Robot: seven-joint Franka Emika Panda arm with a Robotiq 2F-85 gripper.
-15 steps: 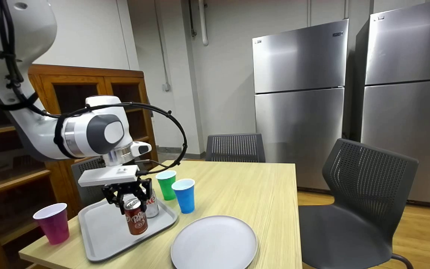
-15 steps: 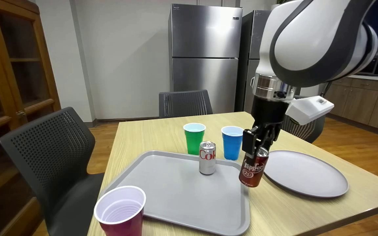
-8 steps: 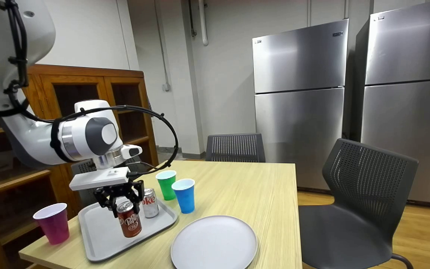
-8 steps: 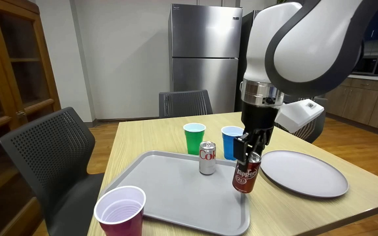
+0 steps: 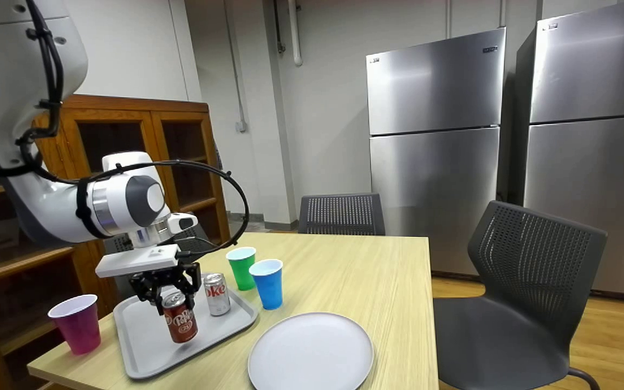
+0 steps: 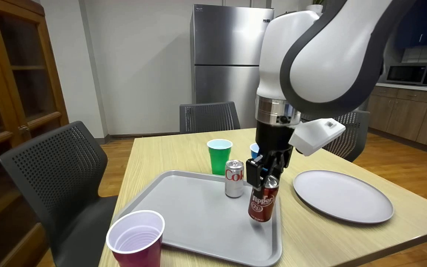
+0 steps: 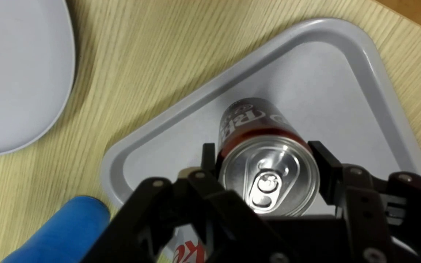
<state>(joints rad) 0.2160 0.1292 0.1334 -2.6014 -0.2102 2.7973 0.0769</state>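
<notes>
We see the hand (image 7: 263, 157) pinching a red can (image 6: 263, 202) with white letters, and its black fingers (image 7: 323, 164) press on two sides of the can near the shiny top. The red can tips a little. It is low over the gray tray (image 6: 198, 218), near the tray's edge that faces a round plate (image 5: 311, 352). The bottom of the can hangs a little above the tray. A silver can (image 6: 234, 180) with red letters stands up straight on the tray, near one corner. Just past that corner of the tray we see a blue cup (image 5: 267, 284) and a green cup (image 6: 219, 157) on the bench (image 5: 366, 276). A purple cup (image 5: 76, 325) stands across the tray from the blue cup. The plate lies beside the tray, with a strip of the bench between them. Far from the tray we see a dark gray chair (image 5: 534, 271), a big silver fridge (image 5: 436, 146) and a brown cupboard (image 6: 17, 104) with glass in its doors.
</notes>
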